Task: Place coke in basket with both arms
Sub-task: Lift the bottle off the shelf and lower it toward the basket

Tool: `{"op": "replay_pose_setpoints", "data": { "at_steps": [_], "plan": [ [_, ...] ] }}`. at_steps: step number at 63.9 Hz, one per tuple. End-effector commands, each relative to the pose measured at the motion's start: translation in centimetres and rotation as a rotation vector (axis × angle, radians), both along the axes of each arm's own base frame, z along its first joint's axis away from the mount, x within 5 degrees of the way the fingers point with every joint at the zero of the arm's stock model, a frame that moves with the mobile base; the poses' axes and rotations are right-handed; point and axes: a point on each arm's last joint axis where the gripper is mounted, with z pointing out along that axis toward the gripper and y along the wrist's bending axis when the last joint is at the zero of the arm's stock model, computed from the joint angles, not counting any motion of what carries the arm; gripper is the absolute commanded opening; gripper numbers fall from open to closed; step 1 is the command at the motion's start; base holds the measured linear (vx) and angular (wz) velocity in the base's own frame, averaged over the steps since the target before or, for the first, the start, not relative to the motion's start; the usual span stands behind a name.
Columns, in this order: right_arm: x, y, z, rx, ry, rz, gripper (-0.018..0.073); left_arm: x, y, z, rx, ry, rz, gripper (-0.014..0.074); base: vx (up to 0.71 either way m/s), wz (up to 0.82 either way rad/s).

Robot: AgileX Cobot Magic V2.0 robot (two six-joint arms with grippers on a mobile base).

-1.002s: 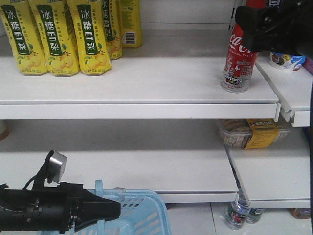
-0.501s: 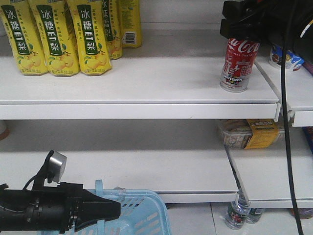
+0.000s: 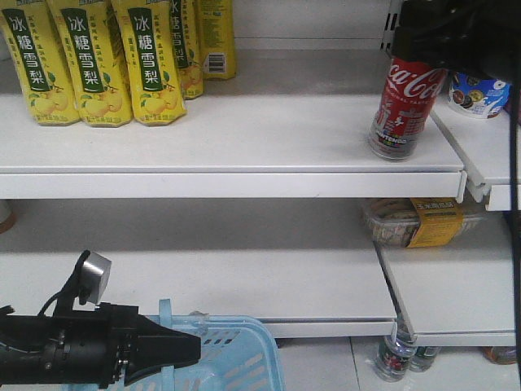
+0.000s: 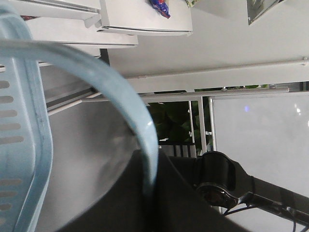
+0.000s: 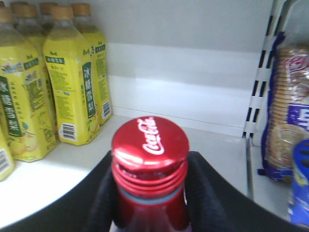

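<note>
– Right tool [image 5: 152, 191]?
– Clamped on the coke [image 3: 403, 106]: black fingers [image 5: 104, 193] press both sides of the neck under the red screw cap [image 5: 150, 145], which carries white Coca-Cola script. The metal bottle leans at the front right corner of the white upper shelf [image 3: 244, 130].
– Around it?
– Yellow plastic bottles [image 3: 89, 61] labelled 冰糖雪梨 stand well to the left, and biscuit packs [image 5: 289, 111] are on the right.
– Left tool [image 3: 191, 349]?
– It is low down, with the slotted light blue basket [image 3: 244, 358] beside it and its thin handle [image 3: 165, 314] looped over. Wide or narrow, I cannot tell.

White shelf [image 3: 269, 122] has yellow bottles [image 3: 89, 65] left, tilted coke [image 3: 404, 102] right.
</note>
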Motion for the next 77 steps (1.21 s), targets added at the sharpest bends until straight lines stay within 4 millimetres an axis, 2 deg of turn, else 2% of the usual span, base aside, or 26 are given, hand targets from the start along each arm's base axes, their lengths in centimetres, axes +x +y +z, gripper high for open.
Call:
{"op": "replay_pose_setpoints", "data": {
  "at_steps": [1,17,23,30,35,46,56,77],
  "plan": [
    [-3.2,-1.1,4.3,0.053,-0.203,0.005,-0.0007,0.2,-0.3,2.0,-0.132,-0.046,0.025,-0.0006,0.0,0.0],
    [-7.9,-2.7,6.2,0.075,-0.236,-0.002,-0.0003,0.2,-0.3,2.0,-0.132,-0.046,0.025,-0.0006,0.0,0.0],
    [-9.1,-3.1,6.0,0.074,-0.178,0.0,-0.0002,0.2,-0.3,2.0,-0.132,-0.046,0.025,-0.0006,0.0,0.0],
    [-9.9,-3.0,4.8,0.041,-0.118,0.029,-0.0002,0.2,-0.3,2.0,-0.132,-0.046,0.025,-0.0006,0.0,0.0],
    [-10.2,-2.6,2.9,0.065,-0.064,0.088,-0.0002,0.2,-0.3,2.0,-0.132,-0.046,0.025,-0.0006,0.0,0.0],
    [-10.2,-1.2,-2.6,0.124,0.08,0.225,-0.0002,0.2,-0.3,2.0,-0.132,-0.046,0.025,-0.0006,0.0,0.0],
    [-10.1,0.0,-6.9,0.245,0.196,0.325,-0.0002,0.2,-0.3,2.0,-0.132,-0.046,0.025,-0.0006,0.0,0.0],
    [-8.9,1.9,-13.6,0.39,0.364,0.453,-0.0002,0.2,-0.3,2.0,-0.132,-0.046,0.025,-0.0006,0.0,0.0]
  ]
}}
